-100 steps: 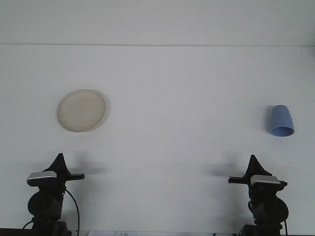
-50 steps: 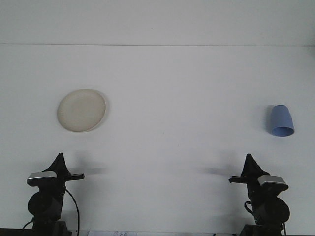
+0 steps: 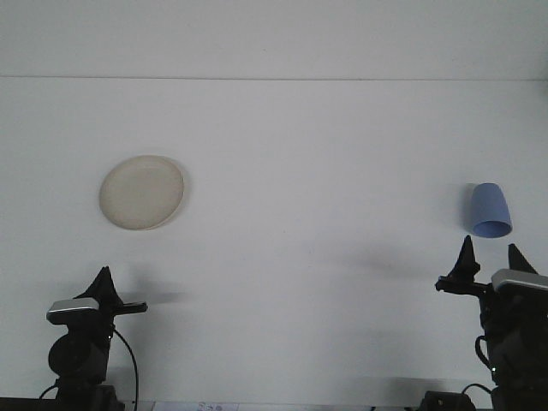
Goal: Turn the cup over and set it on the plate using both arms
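Setting: a white table (image 3: 282, 171) seen from the front, its far edge a thin line across the top of the view.
Cup: a light blue cup (image 3: 489, 209) sits on the right side of the table, wider rim toward the camera and narrower base farther away; whether it stands upside down or leans cannot be told.
Plate: a round cream plate (image 3: 142, 192) lies flat on the left side of the table, well apart from the cup.
Left gripper: the left gripper (image 3: 104, 280) is low at the bottom left, near the table's front edge and in front of the plate, not touching it. Only one dark pointed tip shows above its grey camera housing, so its jaws are closed and hold nothing.
Right gripper: the right gripper (image 3: 489, 256) is at the bottom right, just in front of the cup and not touching it. Two dark pointed fingertips (image 3: 467, 253) stand apart with a clear gap of table between them, so its jaws are spread and hold nothing.
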Available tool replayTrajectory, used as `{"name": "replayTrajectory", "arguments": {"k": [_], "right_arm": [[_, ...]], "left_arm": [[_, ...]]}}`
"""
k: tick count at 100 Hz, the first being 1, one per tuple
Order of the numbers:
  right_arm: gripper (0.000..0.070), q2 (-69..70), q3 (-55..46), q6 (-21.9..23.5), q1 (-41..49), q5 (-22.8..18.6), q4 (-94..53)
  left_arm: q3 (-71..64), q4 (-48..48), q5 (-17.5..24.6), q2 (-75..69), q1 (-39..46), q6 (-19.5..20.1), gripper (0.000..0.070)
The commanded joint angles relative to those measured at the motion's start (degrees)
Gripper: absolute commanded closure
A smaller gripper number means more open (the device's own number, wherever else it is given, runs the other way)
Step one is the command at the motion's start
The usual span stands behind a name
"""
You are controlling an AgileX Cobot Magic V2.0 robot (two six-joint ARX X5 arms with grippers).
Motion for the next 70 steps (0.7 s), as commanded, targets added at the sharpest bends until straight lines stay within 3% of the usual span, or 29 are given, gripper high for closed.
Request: {"name": "replayTrajectory", "arguments": {"k": [1, 15, 30, 48, 70], "right_arm": [[0.0195, 2.9, 2.1, -6.5, 0.0, 2.0, -2.0], [0.0195, 9.6, 2.6, -13.6, -0.9, 8.6, -2.2], [0.0195, 18.8, 2.6, -15.9, -4.8, 9.1, -1.0], [0.0199, 28.9, 2.6, -18.5, -11.0, 7.6, 3.1], [0.0204, 39.5, 2.6, -18.7, -20.9, -1.9, 8.9]], "left_arm": [[-1.1, 0.6, 0.1, 0.0, 0.0, 0.7, 0.0685], [-1.1, 0.6, 0.1, 0.0, 0.0, 0.7, 0.0685], [-1.1, 0.6, 0.1, 0.0, 0.0, 0.7, 0.0685], [-1.1, 0.6, 0.1, 0.0, 0.0, 0.7, 0.0685], [-1.1, 0.6, 0.1, 0.0, 0.0, 0.7, 0.0685]]}}
